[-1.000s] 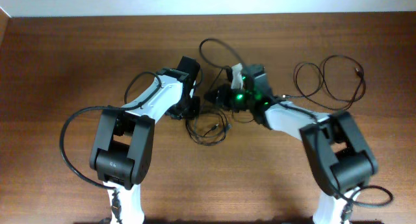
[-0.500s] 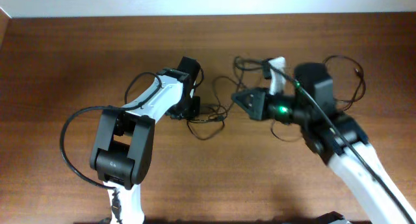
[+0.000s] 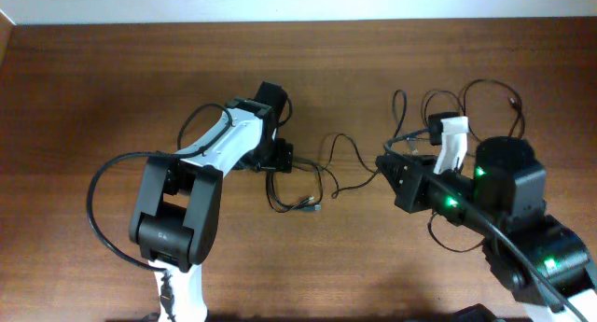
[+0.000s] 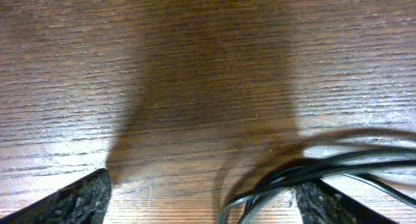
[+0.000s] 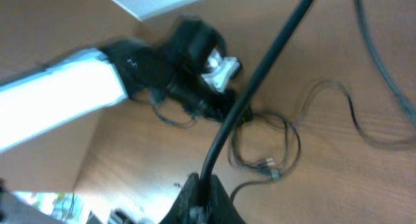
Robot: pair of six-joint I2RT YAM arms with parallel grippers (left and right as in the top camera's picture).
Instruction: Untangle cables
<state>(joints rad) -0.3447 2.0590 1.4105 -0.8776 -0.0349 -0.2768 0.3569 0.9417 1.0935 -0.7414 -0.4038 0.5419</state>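
Thin black cables lie in a loose tangle [image 3: 298, 189] at the table's middle, with a plug end [image 3: 315, 208] at its lower edge. My left gripper [image 3: 283, 159] sits just left of the tangle, open wide. In the left wrist view [image 4: 205, 201], several cable strands [image 4: 292, 175] cross the gap close to the right finger [image 4: 325, 201]. My right gripper [image 3: 385, 165], lifted off the table, is shut on one cable [image 5: 260, 62] pinched between its jaws [image 5: 208, 184]. From the tangle a strand [image 3: 350, 163] stretches toward it.
More black cable loops [image 3: 471, 103] lie at the back right, beyond the right arm. The left arm [image 5: 65, 87] reaches across the table's left half. A pale wall edge [image 3: 298, 5] runs along the far side.
My left gripper has opened, letting go of the strands. The right arm has pulled back to the right and upward with its cable, drawing a strand out of the tangle.
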